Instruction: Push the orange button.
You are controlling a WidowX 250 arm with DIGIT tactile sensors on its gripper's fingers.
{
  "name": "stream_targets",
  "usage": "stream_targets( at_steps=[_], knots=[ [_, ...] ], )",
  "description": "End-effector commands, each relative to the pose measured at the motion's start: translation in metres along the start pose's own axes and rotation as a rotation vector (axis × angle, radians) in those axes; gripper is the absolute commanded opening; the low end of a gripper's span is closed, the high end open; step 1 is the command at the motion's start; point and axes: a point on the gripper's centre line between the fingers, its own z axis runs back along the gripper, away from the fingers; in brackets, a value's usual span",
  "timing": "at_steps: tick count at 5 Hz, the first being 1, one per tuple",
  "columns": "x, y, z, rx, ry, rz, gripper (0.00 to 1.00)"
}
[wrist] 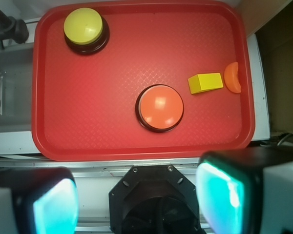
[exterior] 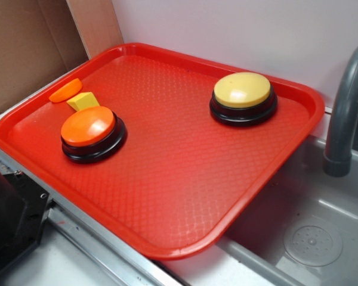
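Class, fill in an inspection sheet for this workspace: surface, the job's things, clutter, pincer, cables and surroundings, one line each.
Surface: red tray with a textured floor, lying partly over a sink.
Job's things: orange button, upright on its black base, untouched.
Clutter: yellow button toward the tray's far side; yellow block and small orange half-disc touching each other near the tray's rim, beside the orange button.
Pincer: pincer open, fingers spread wide, high above the tray's near edge, holding nothing.
Cables: nothing seen clearly.
Surroundings: grey faucet, white wall, cardboard at the far left.
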Motion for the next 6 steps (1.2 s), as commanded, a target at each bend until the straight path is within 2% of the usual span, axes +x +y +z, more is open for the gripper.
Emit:
stream_targets(
  at_steps=[1,2,3,4,5,6],
  knots=[
    [0.000,0.000,0.000,0.000,0.000,0.000,1.00],
    [0.044,0.015,-0.054,0.060,0.151,0.049,1.00],
    [0.091,-0.001,-0.092,0.108,0.140,0.011,1.00],
    [0.136,0.008,-0.132,0.128,0.158,0.003,1.00],
    [0.142,0.026,-0.152,0.127,0.111,-0.001,1.00],
    [0.118,0.038,-0.149,0.110,0.062,-0.013,1.00]
  ],
)
